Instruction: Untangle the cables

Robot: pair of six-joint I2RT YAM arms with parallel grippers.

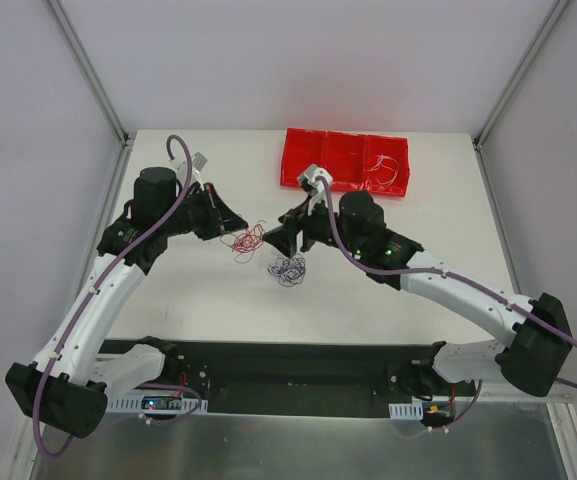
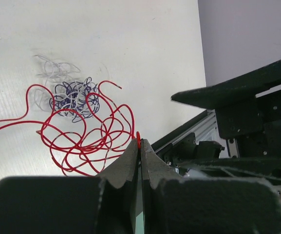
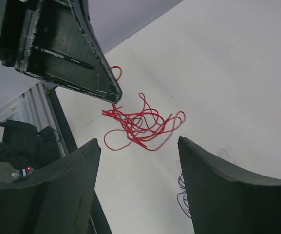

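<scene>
The red cable hangs as a loose curly bundle from my left gripper, which is shut on a loop of it. The same red cable shows in the right wrist view under the left gripper's tip. A dark purple-blue cable lies in a small clump on the table, separate from the red one; it shows behind the red loops with faint pale strands beside it. My right gripper stands open above the table, nothing between its fingers, the purple-blue clump just under its right finger.
A red compartment tray sits at the back of the table, a white cable lying in its right compartment. The table's near edge with the black rail lies close behind both arms.
</scene>
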